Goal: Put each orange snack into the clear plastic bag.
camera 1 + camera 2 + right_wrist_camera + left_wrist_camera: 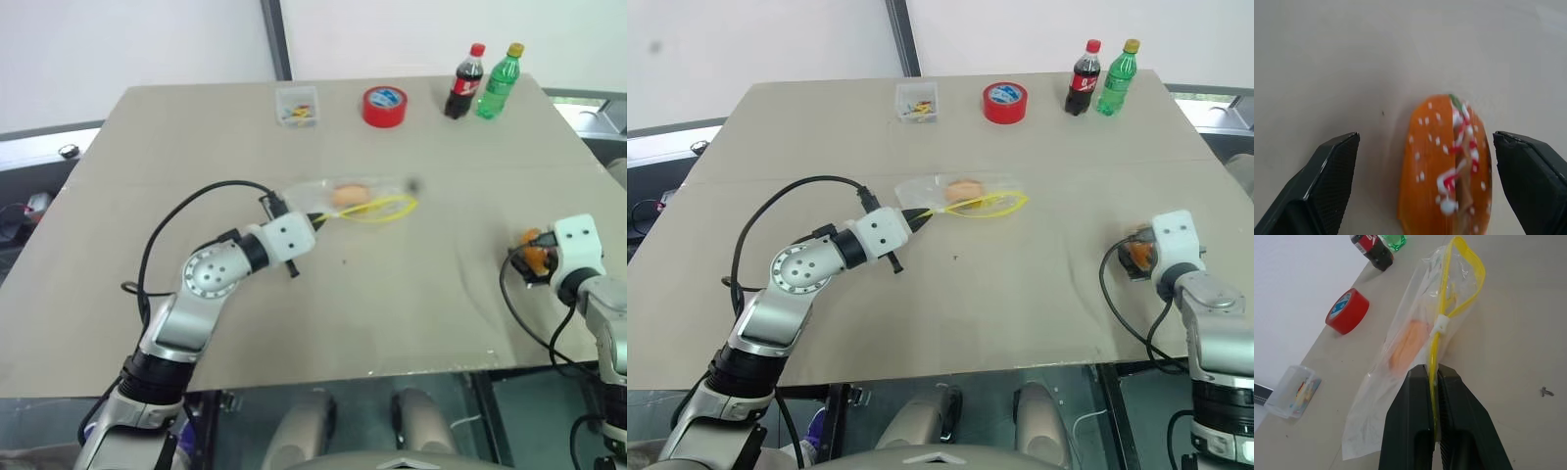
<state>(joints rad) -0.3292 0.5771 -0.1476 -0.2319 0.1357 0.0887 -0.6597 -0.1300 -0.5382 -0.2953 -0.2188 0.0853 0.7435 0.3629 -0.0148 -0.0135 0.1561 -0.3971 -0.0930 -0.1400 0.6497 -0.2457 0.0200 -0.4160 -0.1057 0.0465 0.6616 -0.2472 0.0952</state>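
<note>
Left end effector was clamped shut on the yellow closure strip of the floppy clear plastic zip bag, which lay mid-counter. One small oval orange bun-like snack was already inside the bag, visible through the film.

Second orange snack, sprinkled white with a red-and-white stripe and a green fleck, lay on the beige counter near its right edge, well apart from the bag. Right end effector stood with its black fingers spread wide, one to each side of the snack, apparently not touching it.

Handling judgement: the snack looked light and soft and probably squashable. A gentle pinch across its narrow width, near the middle, seemed the safest hold.

The bag was limp and thin; it would sag and fold unless the strip was kept taut. Its mouth looked only narrowly parted, so getting the second snack in could be awkward.

Red tape roll, small rigid clear box and two small bottles sat along the far edge, uninvolved.
</note>
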